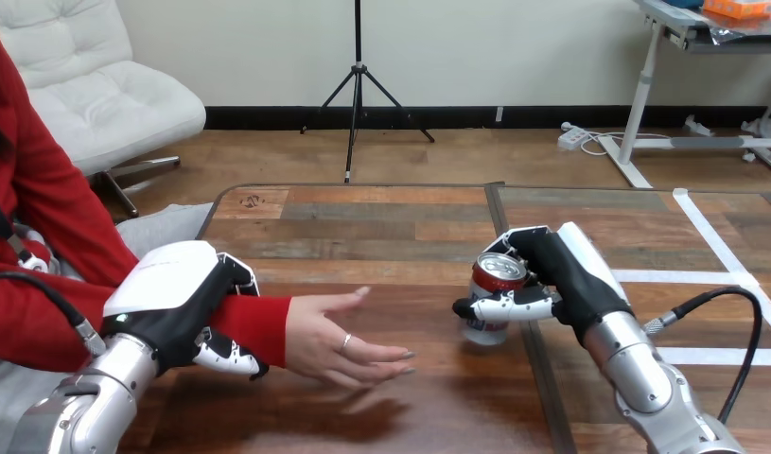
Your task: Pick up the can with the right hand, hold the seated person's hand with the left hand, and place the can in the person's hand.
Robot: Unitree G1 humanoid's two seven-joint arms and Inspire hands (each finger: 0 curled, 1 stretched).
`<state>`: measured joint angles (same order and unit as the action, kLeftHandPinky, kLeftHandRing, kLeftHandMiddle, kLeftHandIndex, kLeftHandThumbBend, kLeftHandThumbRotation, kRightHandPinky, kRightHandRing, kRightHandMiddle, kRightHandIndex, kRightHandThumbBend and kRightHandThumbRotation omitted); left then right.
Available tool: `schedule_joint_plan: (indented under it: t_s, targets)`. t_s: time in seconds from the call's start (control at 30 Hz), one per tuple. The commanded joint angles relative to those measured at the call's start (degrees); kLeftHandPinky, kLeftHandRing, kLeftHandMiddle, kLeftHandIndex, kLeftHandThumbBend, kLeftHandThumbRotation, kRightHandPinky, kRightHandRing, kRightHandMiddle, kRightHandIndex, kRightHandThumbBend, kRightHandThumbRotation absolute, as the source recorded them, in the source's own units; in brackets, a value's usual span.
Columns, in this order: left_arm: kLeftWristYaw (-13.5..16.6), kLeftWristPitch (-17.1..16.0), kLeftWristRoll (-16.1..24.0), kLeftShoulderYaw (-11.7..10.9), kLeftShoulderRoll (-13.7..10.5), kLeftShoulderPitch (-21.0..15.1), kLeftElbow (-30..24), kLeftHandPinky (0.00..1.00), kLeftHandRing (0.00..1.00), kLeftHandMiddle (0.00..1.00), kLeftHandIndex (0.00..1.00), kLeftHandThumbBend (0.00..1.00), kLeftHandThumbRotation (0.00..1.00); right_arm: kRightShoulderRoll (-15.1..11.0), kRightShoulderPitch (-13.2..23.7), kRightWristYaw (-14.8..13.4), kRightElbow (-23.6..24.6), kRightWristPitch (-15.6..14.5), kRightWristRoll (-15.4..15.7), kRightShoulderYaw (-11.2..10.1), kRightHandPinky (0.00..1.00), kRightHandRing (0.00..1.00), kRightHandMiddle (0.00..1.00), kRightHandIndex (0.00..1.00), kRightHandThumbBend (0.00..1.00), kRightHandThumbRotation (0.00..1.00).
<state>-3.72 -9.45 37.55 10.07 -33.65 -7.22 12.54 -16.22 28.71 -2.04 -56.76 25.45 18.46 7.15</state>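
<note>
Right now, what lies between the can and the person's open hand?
Only bare table, as the head view shows. The can, gripped by the right hand, is apart from the fingertips of the person's hand.

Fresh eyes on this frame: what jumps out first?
The right robot hand is curled round a red-topped can at the right of the wooden table. At the left, the left robot hand wraps the person's wrist, over a red sleeve. Between them the person's hand lies open, fingers pointing toward the can but apart from it.
</note>
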Motion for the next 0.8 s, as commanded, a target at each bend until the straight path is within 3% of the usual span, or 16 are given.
schedule_joint_plan:
  t_s: [0.0,0.77]
  targets:
    - [3.93,-3.78,-2.29,-3.66,-0.10,-5.93,-6.88,0.28,0.33,0.37,0.37,0.75,0.00,1.04,9.60,-1.13,1.18,-0.11,-0.45,-0.28,0.33,0.36,0.42,0.46,0.70,0.00]
    - [4.80,-5.07,-3.26,-3.91,0.10,-6.72,-7.32,0.28,0.32,0.37,0.37,0.76,0.00,2.51,10.97,-0.24,1.96,-0.95,-0.71,0.57,0.32,0.36,0.41,0.46,0.69,0.00]
